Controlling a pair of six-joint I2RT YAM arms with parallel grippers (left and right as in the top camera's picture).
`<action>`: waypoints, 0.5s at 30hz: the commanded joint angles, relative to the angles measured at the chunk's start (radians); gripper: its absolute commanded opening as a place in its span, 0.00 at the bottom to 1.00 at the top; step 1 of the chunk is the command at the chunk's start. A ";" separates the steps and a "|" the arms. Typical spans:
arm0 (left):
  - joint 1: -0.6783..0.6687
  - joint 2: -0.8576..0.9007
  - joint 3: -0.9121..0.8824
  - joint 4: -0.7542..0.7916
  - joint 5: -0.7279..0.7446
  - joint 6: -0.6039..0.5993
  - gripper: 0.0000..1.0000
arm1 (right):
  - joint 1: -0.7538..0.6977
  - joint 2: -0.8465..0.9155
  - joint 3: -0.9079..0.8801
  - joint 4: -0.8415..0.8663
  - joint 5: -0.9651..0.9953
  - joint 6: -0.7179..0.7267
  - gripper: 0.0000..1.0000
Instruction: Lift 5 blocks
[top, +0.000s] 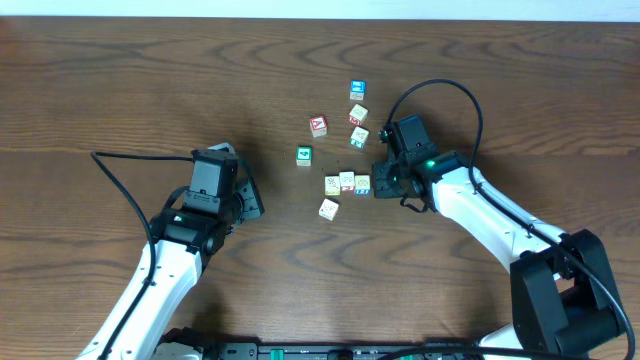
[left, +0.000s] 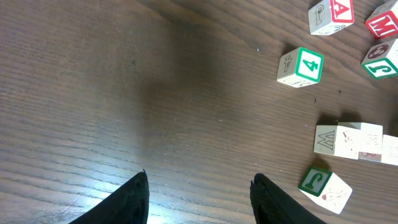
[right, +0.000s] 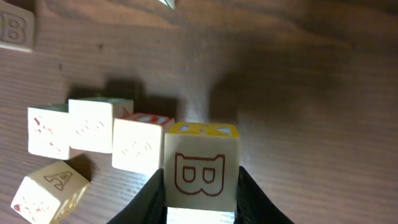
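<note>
Block (right: 200, 171) pinched by right gripper (right: 200, 198), wrist low.

red-faced cube (top: 318, 125), green-faced cube (top: 304, 155), blue-faced cube (top: 357, 90)

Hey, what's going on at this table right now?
The right gripper has its jaws shut on a small cream wooden cube printed with a red B, right beside a row of three similar pale cubes. The left gripper hangs with jaws open above the bare dark wooden table, holding nothing.
</note>
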 joint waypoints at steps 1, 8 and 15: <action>-0.003 -0.005 0.000 -0.003 -0.013 0.006 0.54 | 0.007 0.014 -0.006 -0.007 0.014 0.025 0.17; -0.003 -0.005 0.000 -0.004 -0.013 0.006 0.54 | 0.013 0.036 -0.036 0.035 0.013 0.036 0.18; -0.003 -0.005 0.000 -0.004 -0.013 0.006 0.54 | 0.013 0.051 -0.037 0.062 0.014 0.035 0.18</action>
